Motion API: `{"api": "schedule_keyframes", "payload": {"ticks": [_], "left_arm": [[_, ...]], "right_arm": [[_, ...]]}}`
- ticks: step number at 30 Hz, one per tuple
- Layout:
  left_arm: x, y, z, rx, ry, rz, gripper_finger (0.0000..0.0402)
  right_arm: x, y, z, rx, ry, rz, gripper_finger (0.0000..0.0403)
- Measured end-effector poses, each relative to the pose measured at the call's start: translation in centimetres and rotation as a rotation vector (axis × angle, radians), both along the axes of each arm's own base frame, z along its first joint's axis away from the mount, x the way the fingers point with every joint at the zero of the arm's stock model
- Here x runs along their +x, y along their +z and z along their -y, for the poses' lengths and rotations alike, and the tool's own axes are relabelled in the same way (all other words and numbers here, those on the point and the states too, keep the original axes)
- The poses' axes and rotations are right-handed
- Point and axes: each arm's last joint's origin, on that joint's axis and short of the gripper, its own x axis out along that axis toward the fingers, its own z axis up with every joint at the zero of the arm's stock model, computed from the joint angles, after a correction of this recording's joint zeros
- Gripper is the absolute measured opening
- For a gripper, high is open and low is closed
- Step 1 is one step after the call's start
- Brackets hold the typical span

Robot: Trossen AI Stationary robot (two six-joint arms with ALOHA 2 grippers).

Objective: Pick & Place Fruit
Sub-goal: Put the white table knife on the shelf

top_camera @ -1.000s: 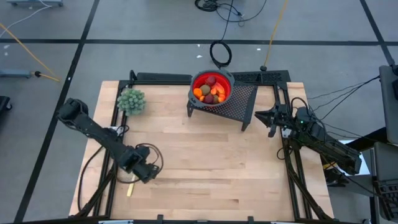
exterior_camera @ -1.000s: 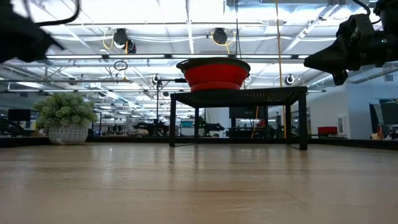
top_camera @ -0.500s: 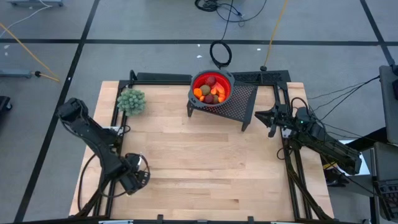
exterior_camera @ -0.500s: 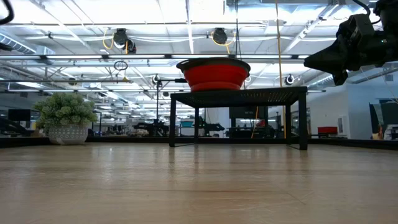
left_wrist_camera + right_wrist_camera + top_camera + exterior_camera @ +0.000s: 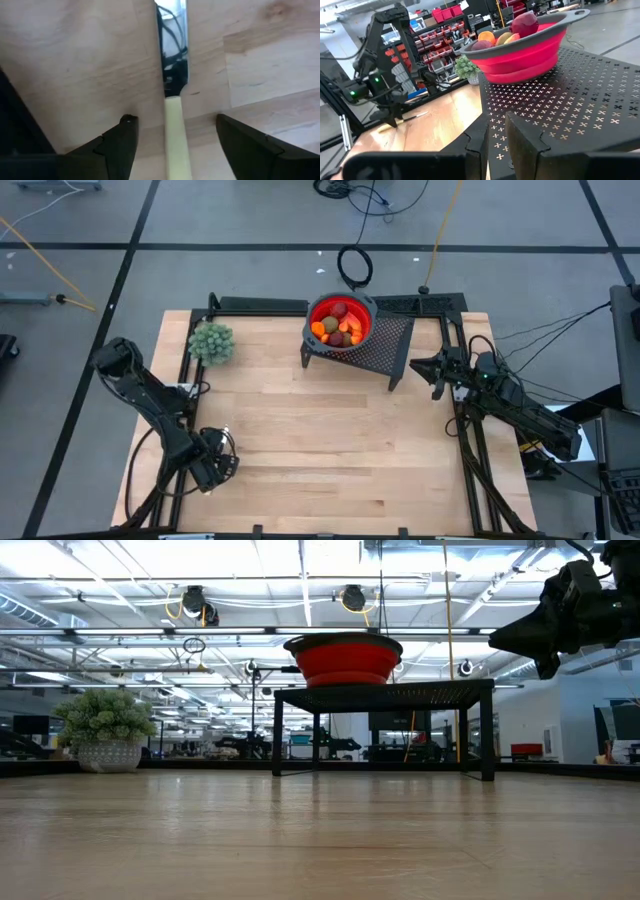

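1. Looking straight down, the fruit (image 5: 339, 328) is all piled in the red bowl (image 5: 340, 303) on the black mesh rack (image 5: 392, 346) at the back of the worktop (image 5: 320, 430).
2. Low view only gets the bowl's side, no fruit.
3. Left hand (image 5: 213, 471) sits at the front-left edge, fingers spread apart over a yellow-handled knife (image 5: 175, 135); both wrist views show that.
4. Right hand (image 5: 496, 132) hangs by the rack, fingers nearly together, empty.
5. Green clump (image 5: 211, 341) back left; lab with ceiling lights behind.
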Motion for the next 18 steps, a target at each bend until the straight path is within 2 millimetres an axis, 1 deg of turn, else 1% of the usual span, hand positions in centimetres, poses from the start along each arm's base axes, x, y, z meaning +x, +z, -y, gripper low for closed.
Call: {"api": "schedule_keyframes", "payload": {"ticks": [4, 6, 14, 18], "left_arm": [[-0.13, -0.65, -0.17, -0.024, 0.001, 0.017, 0.0267], [-0.16, -0.74, -0.24, -0.022, -0.004, 0.015, 0.0256], [-0.14, -0.79, -0.38, 0.007, -0.013, 0.036, 0.016], [-0.1, -0.81, -0.44, 0.023, -0.011, 0.054, 0.0125]], "right_arm": [[0.0, 0.0, 0.0, 0.002, 0.0, 0.001, 0.0055], [0.0, 0.0, 0.0, 0.002, 0.0, 0.001, 0.0055], [0.0, 0.04, 0.0, 0.017, 0.0, 0.009, 0.0055], [0.0, 0.04, 0.0, 0.017, -0.001, 0.009, 0.0055]]}}
